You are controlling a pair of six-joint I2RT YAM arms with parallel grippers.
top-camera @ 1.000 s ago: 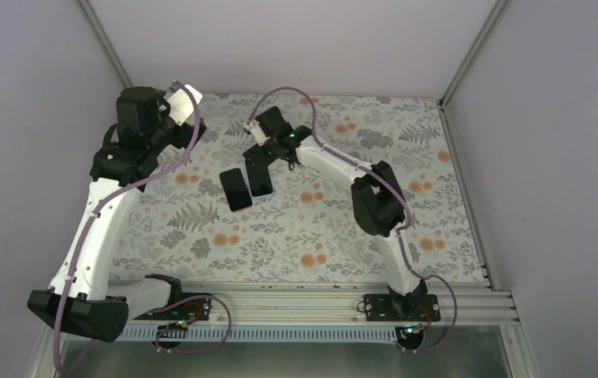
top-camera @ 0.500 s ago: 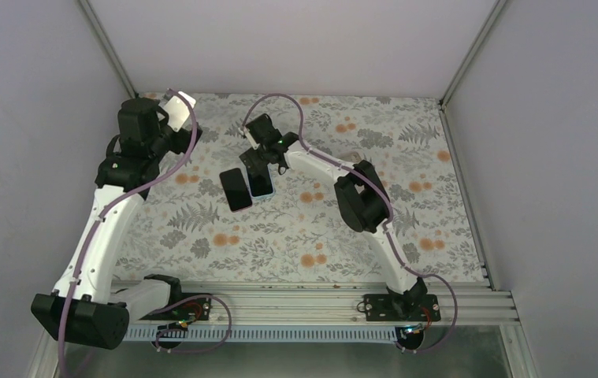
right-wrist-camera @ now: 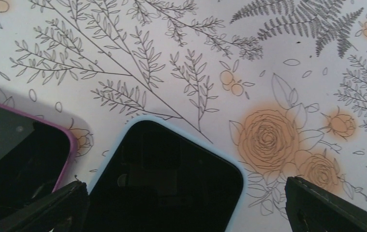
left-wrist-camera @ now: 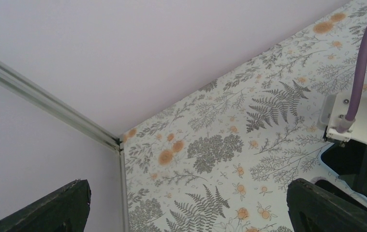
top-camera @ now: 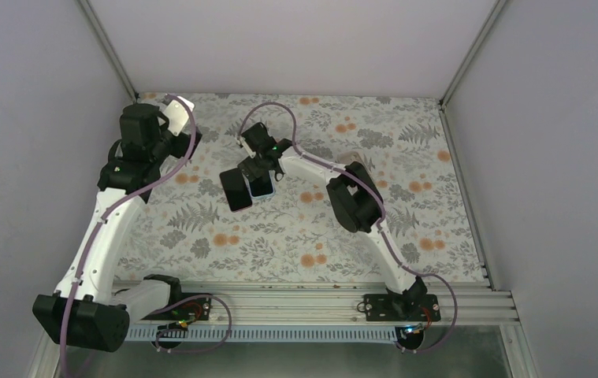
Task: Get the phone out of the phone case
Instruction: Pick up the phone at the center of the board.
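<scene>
Two phones lie side by side, screens up, on the flowered table. One is in a light blue case (top-camera: 262, 186) (right-wrist-camera: 171, 179). The other, to its left, is in a pink case (top-camera: 236, 190) (right-wrist-camera: 17, 150). My right gripper (top-camera: 254, 167) (right-wrist-camera: 188, 212) is open just above the far end of the blue-cased phone, one finger on each side of it, gripping nothing. My left gripper (top-camera: 179, 118) (left-wrist-camera: 191, 212) is open and empty, held high near the back left corner, well away from the phones.
The flowered mat (top-camera: 374, 213) covers the table. Walls and aluminium posts (left-wrist-camera: 51, 101) close the back and sides. The right arm's wrist and purple cable (left-wrist-camera: 360, 63) show in the left wrist view. A metal rail (top-camera: 303, 303) runs along the near edge.
My right gripper has moved down towards the phones, now over the blue-cased phone's far end. My left arm has come down a little. The phones have not moved.
</scene>
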